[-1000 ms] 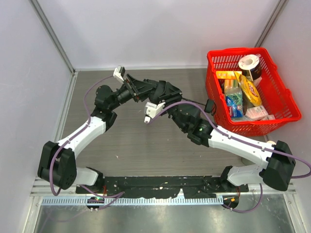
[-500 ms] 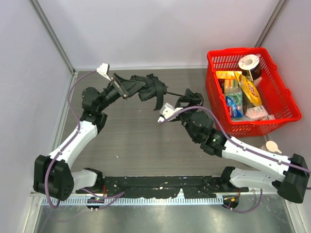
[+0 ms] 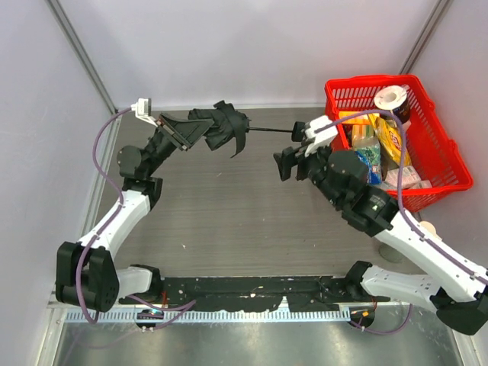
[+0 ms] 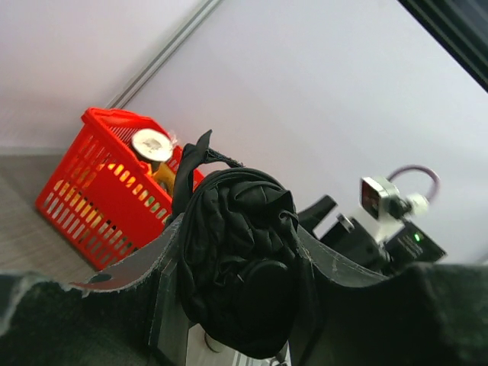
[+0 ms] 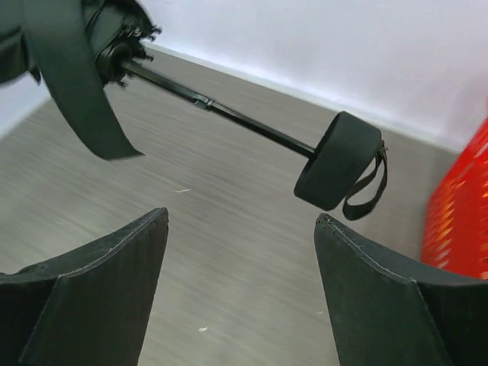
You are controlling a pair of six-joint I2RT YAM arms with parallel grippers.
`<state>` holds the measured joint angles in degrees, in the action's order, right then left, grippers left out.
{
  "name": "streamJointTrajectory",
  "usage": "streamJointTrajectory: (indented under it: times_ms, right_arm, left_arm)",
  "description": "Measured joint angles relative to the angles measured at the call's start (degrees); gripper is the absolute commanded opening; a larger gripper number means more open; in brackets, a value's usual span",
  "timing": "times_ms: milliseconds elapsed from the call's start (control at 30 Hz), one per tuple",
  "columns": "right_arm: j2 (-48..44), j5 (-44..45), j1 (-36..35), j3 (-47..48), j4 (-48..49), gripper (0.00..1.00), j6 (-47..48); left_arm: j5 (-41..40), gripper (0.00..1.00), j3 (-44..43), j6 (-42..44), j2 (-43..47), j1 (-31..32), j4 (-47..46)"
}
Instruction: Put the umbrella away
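The black umbrella (image 3: pixel 225 126) is held off the table at the back, folded canopy at the left, thin shaft (image 3: pixel 267 130) running right to the small handle (image 3: pixel 300 127). My left gripper (image 3: pixel 200 131) is shut on the bunched canopy, which fills the gap between its fingers in the left wrist view (image 4: pixel 240 259). My right gripper (image 3: pixel 290 164) is open and empty, just in front of and below the handle. In the right wrist view the handle (image 5: pixel 338 160) with its wrist strap (image 5: pixel 367 191) hangs above and beyond the open gripper (image 5: pixel 240 221), clear of both fingers.
A red basket (image 3: pixel 366 80) full of groceries stands at the back right, close behind the right arm; it also shows in the left wrist view (image 4: pixel 84 206). A small cream object (image 3: pixel 423 227) lies by the right arm. White walls close off the back and sides.
The two arms have moved apart. The left gripper carried the canopy left and back, the shaft now shows long, and the right gripper swung right and stands open off the handle.
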<state>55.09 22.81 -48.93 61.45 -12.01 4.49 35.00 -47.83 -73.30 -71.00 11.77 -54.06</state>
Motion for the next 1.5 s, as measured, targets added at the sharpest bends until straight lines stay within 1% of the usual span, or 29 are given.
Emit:
streamJointTrajectory:
  times_ms: [67, 100, 200, 267, 300, 367, 400, 467, 500, 600, 667, 733, 800, 900, 933, 967, 1000, 1067, 1100, 1167, 1200, 1233, 1267, 1333, 1400, 1433, 1467, 1500]
  right_arm:
    - [0.52, -4.5, 2.86, 2.86, -3.08, 0.81, -7.85]
    - [0.83, -6.27, 4.09, 4.22, -5.09, 0.8, -10.97]
    - [1.05, -8.63, 5.9, 7.48, -11.3, 0.75, -15.41]
    - [1.07, -7.3, 6.25, 9.27, -15.5, 0.58, -16.31]
    - [1.11, -5.99, 6.54, 10.14, -17.97, 0.46, -16.72]
    - [1.18, -2.54, 8.0, 11.47, -22.53, 0.35, -17.66]
    - [1.16, -0.98, 9.29, 11.69, -24.37, 0.31, -18.34]
    - [1.07, 0.44, 12.09, 11.67, -27.58, 0.18, -19.45]
    - [1.07, 0.63, 13.64, 11.67, -28.98, 0.02, -19.89]
    - [1.36, -1.09, 19.74, 11.67, -31.63, 0.01, -20.9]
    - [2.64, -4.59, 26.01, 11.87, -32.37, 0.01, -21.16]
    - [4.92, -7.5, 30.77, 12.17, -32.5, 0.01, -21.05]
    - [7.26, -8.96, 32.89, 12.33, -32.48, 0.01, -20.68]
    - [10.73, -10.4, 33.29, 13.05, -32.41, 0.01, -19.65]
    - [11.89, -10.8, 32.74, 13.64, -32.2, 0.01, -19.45]
    - [13.03, -9.16, 30.99, 14.45, -31.85, 0.01, -19.32]
    - [14.62, -7.21, 28.26, 15.74, -31.61, 0.01, -19.06]
    - [19.93, -5.27, 19.67, 21.05, -30.91, 0.01, -18.75]
    - [24.37, -3.32, 14.53, 25.49, -30.32, 0.01, -18.45]
    - [34.62, -1.25, 5.07, 37.29, -29.68, 0.01, -17.11]
    - [39.1, 0.02, 1.68, 42.69, -29.03, 0.01, -16.9]
    - [41.07, 0.94, 0.17, 44.94, -28.41, 0.01, -16.68]
    - [41.48, 0.28, -0.74, 45.38, -27.65, 0.01, -16.55]
    - [39.91, -1.31, -0.15, 43.06, -27.06, 0.01, -16.31]
    - [34.8, -4.11, 3.17, 35.95, -25.94, 0.01, -16.63]
    - [31.61, -4.85, 5.97, 31.67, -25.55, 0.02, -16.81]
    - [28.22, -5.33, 8.96, 27.21, -25.31, 0.07, -16.92]
    - [25.49, -5.75, 11.1, 23.74, -25.16, 0.17, -16.9]
  left_arm:
    - [0.0, 0.0, 1.14, -0.66, -0.07, 0.0, -3.85]
    - [-0.02, 0.0, 1.86, -1.03, -0.04, 0.0, -5.77]
    - [-0.68, 0.0, 5.05, -1.29, 0.04, 0.0, -10.88]
    - [-1.22, 0.0, 7.26, -1.31, 0.04, -0.02, -13.09]
    - [-1.64, 0.0, 8.31, -1.31, 0.04, -0.02, -13.86]
    - [-2.36, 0.0, 9.57, -1.33, 0.04, -0.11, -14.58]
    - [-2.71, 0.0, 10.03, -1.4, 0.04, -0.2, -14.84]
    - [-3.41, 0.0, 10.29, -1.4, 0.04, -0.42, -15.13]
    - [-3.67, 0.0, 10.29, -1.46, 0.04, -0.59, -15.41]
    - [-3.98, 0.0, 10.29, -1.79, 0.04, -0.92, -16.35]
    - [-3.96, 0.0, 10.32, -2.64, 0.04, -1.01, -16.5]
    - [-3.96, 0.0, 10.47, -3.23, 0.09, -1.03, -16.72]
    - [-3.93, 0.0, 10.97, -3.96, 0.39, -1.03, -16.85]
    - [-3.87, 0.0, 11.34, -4.96, 0.74, -1.05, -16.9]
    - [-3.89, 0.0, 11.34, -5.57, 0.76, -1.07, -16.9]
    - [-3.87, 0.0, 11.34, -6.1, 0.76, -1.07, -16.96]
    - [-3.89, 0.0, 11.37, -6.69, 0.76, -1.07, -17.05]
    - [-3.87, 0.0, 11.43, -7.85, 0.68, -0.79, -17.11]
    - [-3.96, 0.0, 11.43, -8.0, 0.46, -0.31, -17.31]
    - [-4.83, 0.0, 11.43, -8.15, -0.33, 0.63, -17.33]
    - [-5.05, 0.0, 11.43, -8.46, -0.72, 0.92, -17.31]
    - [-7.28, 0.0, 11.87, -9.11, -1.03, 0.63, -17.27]
    - [-8.02, 0.0, 12.17, -9.73, -1.07, -0.57, -17.35]
    - [-7.93, 0.0, 12.17, -10.03, -1.11, 0.44, -17.25]
    - [-7.17, 0.0, 12.17, -10.27, -1.11, 1.73, -17.22]
    - [-6.82, 0.0, 12.17, -10.32, -1.09, 2.05, -17.33]
    - [-6.47, 0.0, 12.17, -10.45, -1.09, 2.45, -17.46]
    - [-6.08, 0.0, 12.17, -10.51, -1.09, 2.69, -17.46]
